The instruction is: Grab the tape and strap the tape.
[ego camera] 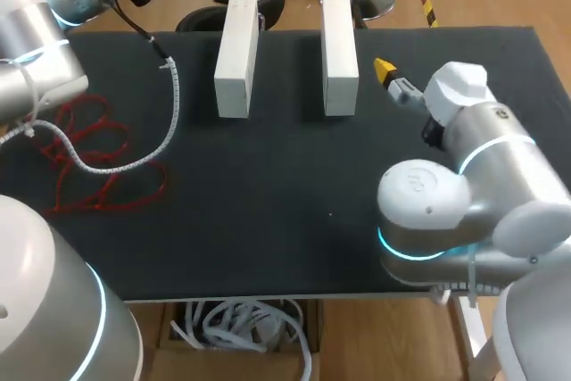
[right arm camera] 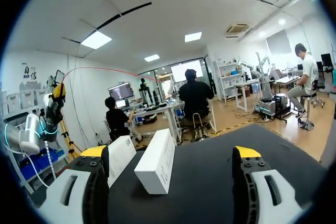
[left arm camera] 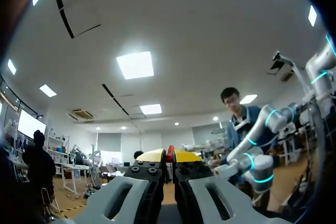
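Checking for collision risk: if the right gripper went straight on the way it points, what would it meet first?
Probably the nearer white block, which lies just ahead of the right gripper and its open fingers.

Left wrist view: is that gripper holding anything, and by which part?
The left gripper is shut on a thin red tape, a sliver showing between its yellow tips; where along its length cannot be told. The right gripper is open, empty.

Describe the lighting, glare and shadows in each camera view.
Head view: even overhead light, with hardly any shadow from the white blocks on the dark table. Left wrist view: bright ceiling panels glare above the left hand, which is shut on red tape. Right wrist view: the open right hand is evenly lit, with no glare on it.
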Motion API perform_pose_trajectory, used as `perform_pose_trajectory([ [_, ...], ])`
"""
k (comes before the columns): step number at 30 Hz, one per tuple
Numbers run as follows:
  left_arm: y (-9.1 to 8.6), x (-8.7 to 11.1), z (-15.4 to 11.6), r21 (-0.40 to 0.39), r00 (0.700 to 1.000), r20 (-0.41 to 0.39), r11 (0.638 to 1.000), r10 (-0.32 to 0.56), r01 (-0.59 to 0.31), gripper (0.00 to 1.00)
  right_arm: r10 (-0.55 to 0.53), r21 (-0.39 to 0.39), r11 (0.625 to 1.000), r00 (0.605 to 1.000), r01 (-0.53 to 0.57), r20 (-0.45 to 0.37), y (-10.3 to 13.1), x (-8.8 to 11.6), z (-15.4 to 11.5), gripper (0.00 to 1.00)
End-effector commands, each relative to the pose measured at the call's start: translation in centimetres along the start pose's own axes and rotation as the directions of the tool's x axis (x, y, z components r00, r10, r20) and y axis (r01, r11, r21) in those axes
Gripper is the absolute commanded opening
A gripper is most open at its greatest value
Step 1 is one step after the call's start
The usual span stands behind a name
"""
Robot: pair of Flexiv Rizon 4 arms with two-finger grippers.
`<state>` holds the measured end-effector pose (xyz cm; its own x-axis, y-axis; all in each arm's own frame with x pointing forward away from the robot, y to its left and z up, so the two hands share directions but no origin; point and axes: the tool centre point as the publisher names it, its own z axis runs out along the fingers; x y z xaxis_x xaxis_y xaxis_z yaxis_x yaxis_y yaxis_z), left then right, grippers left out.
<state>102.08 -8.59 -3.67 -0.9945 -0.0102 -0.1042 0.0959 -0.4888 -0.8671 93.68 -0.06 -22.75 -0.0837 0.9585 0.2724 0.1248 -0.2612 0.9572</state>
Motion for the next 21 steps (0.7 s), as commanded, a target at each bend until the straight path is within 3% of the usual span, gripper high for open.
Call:
perform_pose_trajectory([
  [1,0.1,-0.1,0.0,0.003,1.000,-0.002,1.000,0.002,-0.002,0.00,0.064,-0.171,0.984,0.995,-0.050,0.073,-1.1,0.7,0.8,1.00],
  [6,0.1,-0.1,0.0,0.003,1.000,-0.002,1.000,0.002,-0.002,0.00,0.249,-0.236,0.942,0.968,-0.237,0.023,-1.3,0.8,1.5,1.00],
  [9,0.1,-0.1,0.0,0.003,1.000,-0.002,1.000,0.002,-0.002,0.00,0.377,-0.263,0.893,0.926,-0.366,-0.008,-1.2,0.8,1.7,1.00],
  [12,0.1,-0.1,0.0,0.003,1.000,-0.002,1.000,0.002,-0.002,0.00,0.518,-0.273,0.819,0.855,-0.504,-0.025,-1.0,0.7,1.8,1.00],
  [14,0.1,-0.1,0.0,0.003,1.000,-0.002,1.000,0.002,-0.002,0.00,0.625,-0.262,0.744,0.779,-0.614,-0.051,-1.1,0.6,1.8,1.00],
  [17,0.1,-0.1,0.0,0.003,1.000,-0.002,1.000,0.002,-0.002,0.00,0.765,-0.275,0.599,0.639,-0.752,-0.078,-1.0,0.2,1.8,1.00],
  [19,0.1,-0.1,0.0,0.003,1.000,-0.002,1.000,0.002,-0.002,0.00,0.850,-0.260,0.483,0.519,-0.836,-0.088,-1.0,-0.1,2.0,1.00],
  [21,0.1,-0.1,0.0,0.003,1.000,-0.002,1.000,0.002,-0.002,0.00,0.901,-0.253,0.388,0.422,-0.886,-0.098,-1.1,-0.3,2.2,1.00],
])
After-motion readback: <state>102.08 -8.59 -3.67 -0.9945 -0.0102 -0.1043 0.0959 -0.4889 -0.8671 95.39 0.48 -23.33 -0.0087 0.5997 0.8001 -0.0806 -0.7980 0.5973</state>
